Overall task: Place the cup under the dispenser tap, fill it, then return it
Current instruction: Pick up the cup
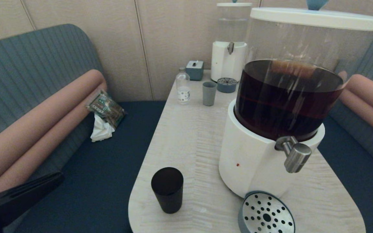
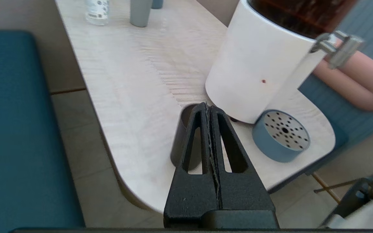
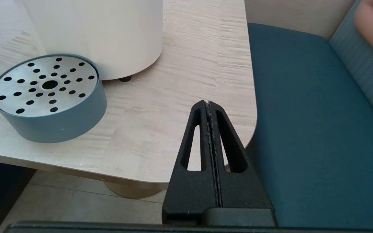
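Observation:
The matte black cup (image 1: 167,189) stands upright on the near left part of the table, apart from the dispenser. The steel dispenser tap (image 1: 295,156) juts from the white base (image 1: 248,161) below the tank of dark brown liquid, with only the drip tray beneath it. My left gripper (image 1: 57,178) hovers off the table's left edge, over the bench, shut and empty. From the left wrist, the shut gripper (image 2: 208,105) points at the cup (image 2: 178,142), which it partly hides; the tap (image 2: 338,48) is also in sight. My right gripper (image 3: 207,103) is shut and empty near the table's right corner.
A blue drip tray with a perforated steel top (image 1: 266,214) lies on the table in front of the dispenser, below the tap. Far back stand a grey-blue tumbler (image 1: 209,93), a small bottle (image 1: 183,86) and a clear-water dispenser (image 1: 229,48). Dark blue bench seats (image 3: 319,129) flank the table.

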`<state>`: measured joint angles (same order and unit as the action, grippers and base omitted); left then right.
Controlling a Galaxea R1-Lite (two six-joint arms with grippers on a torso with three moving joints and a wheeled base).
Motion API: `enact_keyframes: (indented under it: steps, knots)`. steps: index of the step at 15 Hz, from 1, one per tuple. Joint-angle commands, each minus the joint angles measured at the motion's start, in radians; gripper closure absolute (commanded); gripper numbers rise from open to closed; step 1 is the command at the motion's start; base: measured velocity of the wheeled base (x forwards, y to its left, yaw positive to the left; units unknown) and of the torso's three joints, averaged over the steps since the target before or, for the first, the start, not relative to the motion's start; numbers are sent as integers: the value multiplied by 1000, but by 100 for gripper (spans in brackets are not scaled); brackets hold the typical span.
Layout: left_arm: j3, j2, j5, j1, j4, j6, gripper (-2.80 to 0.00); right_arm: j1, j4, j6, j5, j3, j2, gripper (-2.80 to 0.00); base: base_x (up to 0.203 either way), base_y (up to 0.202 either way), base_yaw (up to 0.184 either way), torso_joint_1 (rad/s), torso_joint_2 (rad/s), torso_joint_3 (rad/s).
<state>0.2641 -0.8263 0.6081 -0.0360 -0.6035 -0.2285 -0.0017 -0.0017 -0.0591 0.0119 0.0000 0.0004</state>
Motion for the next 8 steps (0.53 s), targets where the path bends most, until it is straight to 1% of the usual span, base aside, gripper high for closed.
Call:
enact_keyframes:
  steps: [1,3,4,6,8]
  knots:
    - [-31,-182,15,0,-154,-2,0,0,0,-1,0,9,-4,0,0,0,0,0,0,0]
    - [-77,-273,45,1,-336,-2,0,0,0,-1,0,9,-3,0,0,0,0,0,0,0]
    - [-105,-292,64,1,-384,0,0,0,0,-1,0,9,-4,0,0,0,0,0,0,0]
    - [-153,-286,101,1,-418,14,0,0,0,-1,0,10,-3,0,0,0,0,0,0,0]
    - [-174,-268,107,1,-421,58,0,0,0,-1,0,9,-4,0,0,0,0,0,0,0]
